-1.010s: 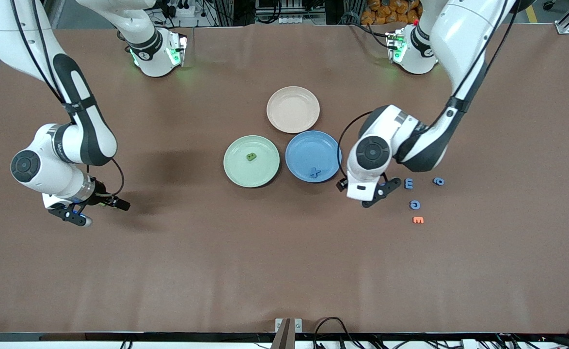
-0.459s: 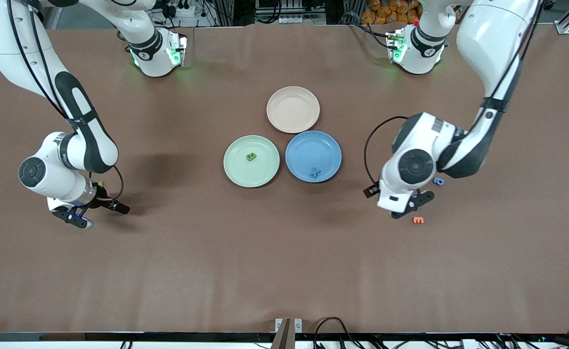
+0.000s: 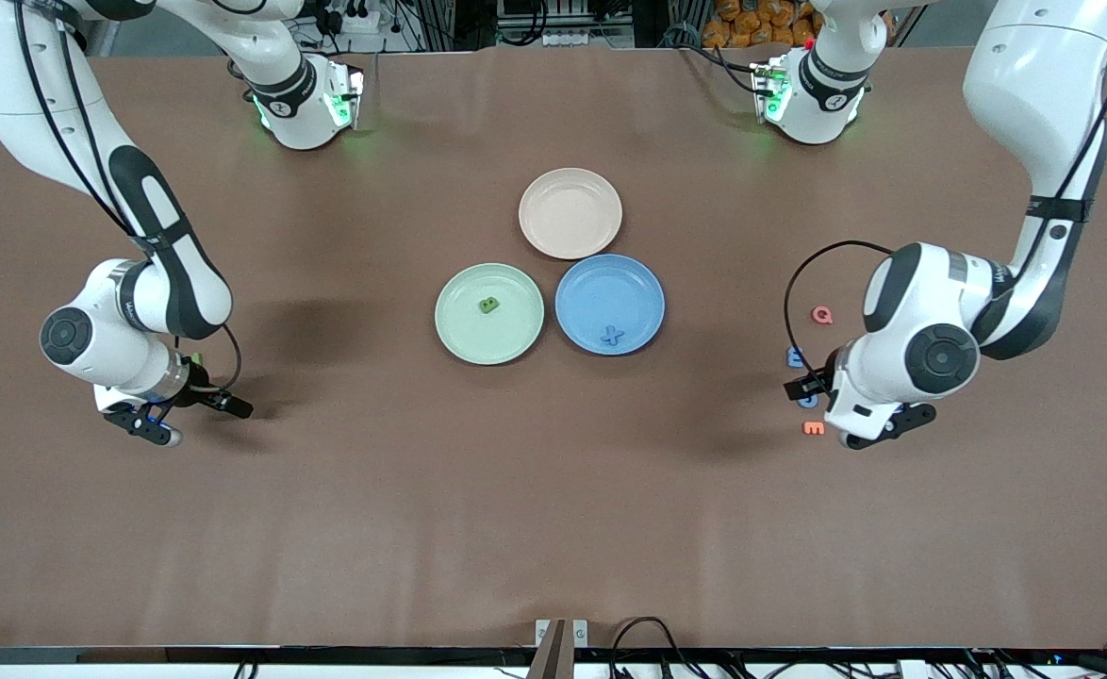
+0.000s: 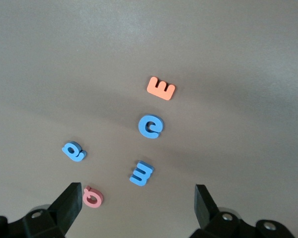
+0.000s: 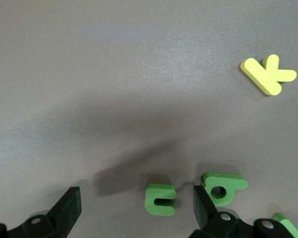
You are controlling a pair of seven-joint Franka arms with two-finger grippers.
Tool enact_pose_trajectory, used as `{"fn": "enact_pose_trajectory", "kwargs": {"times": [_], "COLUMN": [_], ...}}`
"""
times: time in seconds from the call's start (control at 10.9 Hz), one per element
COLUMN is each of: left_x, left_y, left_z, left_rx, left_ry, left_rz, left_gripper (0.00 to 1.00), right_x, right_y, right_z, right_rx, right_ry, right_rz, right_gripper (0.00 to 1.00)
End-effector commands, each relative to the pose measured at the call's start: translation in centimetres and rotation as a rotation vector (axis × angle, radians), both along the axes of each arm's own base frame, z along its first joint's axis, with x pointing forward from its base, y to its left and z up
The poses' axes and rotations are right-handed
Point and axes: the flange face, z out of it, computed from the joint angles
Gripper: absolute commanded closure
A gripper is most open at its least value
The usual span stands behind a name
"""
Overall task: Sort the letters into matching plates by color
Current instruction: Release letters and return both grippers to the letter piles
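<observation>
Brown desk (image 3: 553, 528) carries the green plate (image 3: 459, 339) and blue plate (image 3: 638, 283) mid-desk, each holding one matching letter. Left end effector (image 4: 139, 208) hangs wide open and empty over blue letters (image 4: 151, 126); right end effector (image 5: 136, 210), likewise spread and empty, is over green letters (image 5: 160, 199), both poised to pick.

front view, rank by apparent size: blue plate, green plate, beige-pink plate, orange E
1. blue plate and green plate: they look alike, so no ranking between them.
2. beige-pink plate: slightly smaller-looking, though it lies farther from the camera, so this is unsure.
3. orange E: far smaller than any plate.
</observation>
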Motion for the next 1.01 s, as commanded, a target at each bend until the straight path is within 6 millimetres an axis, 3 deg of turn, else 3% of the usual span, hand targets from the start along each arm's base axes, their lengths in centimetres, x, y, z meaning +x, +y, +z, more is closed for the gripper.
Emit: {"fn": "enact_pose_trajectory", "kwargs": {"times": [0.0,0.18,0.37,0.55,0.92], "left_x": [-1.2,-1.2,-0.9,-0.9,-1.2], "left_y": [0.0,2.5,5.9,6.0,6.3], "left_z": [-0.9,-1.8,-2.5,-3.0,-4.0], "left_rx": [0.036,0.043,0.013,-0.003,-0.012], "left_ry": [-0.041,-0.059,-0.071,-0.074,-0.08], "left_rz": [-0.073,-0.082,-0.118,-0.125,-0.126], "left_gripper": [0.0,0.0,0.0,0.0,0.0], "right_x": [0.1,0.1,0.1,0.1,0.2], "right_y": [0.3,0.4,0.4,0.4,0.9], "right_z": [-0.3,-0.6,-0.8,-0.8,-0.8], "right_rx": [0.01,0.006,0.006,0.005,0.009], "right_ry": [-0.013,-0.032,-0.029,-0.032,-0.036], "right_rz": [0.017,0.019,0.02,0.021,0.027], "right_gripper": [0.0,0.05,0.29,0.44,0.61]}}
